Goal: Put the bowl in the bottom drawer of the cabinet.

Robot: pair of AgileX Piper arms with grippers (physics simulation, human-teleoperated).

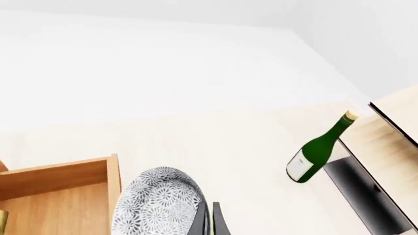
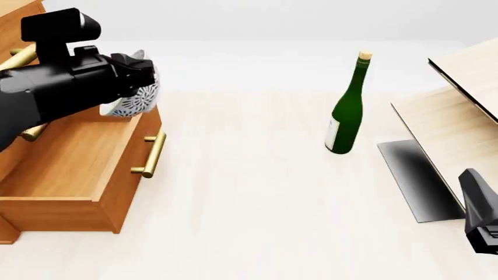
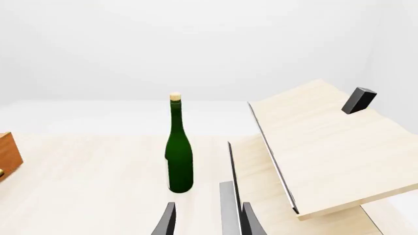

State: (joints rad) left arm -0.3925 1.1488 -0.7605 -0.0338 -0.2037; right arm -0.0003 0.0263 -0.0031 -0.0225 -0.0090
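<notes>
Orange-brown wood forms the bottom drawer (image 2: 74, 175), pulled out of the cabinet (image 2: 16, 14) with its brass handle (image 2: 151, 154) facing the table (image 2: 249, 204). Above its far end, the left gripper (image 2: 144, 79) pinches the speckled bowl (image 2: 134, 100) by its rim, tilted, apparently for release inside. The right gripper (image 3: 207, 220) waits with fingers parted, idle. Beyond stands a green bottle (image 2: 346, 108).
</notes>
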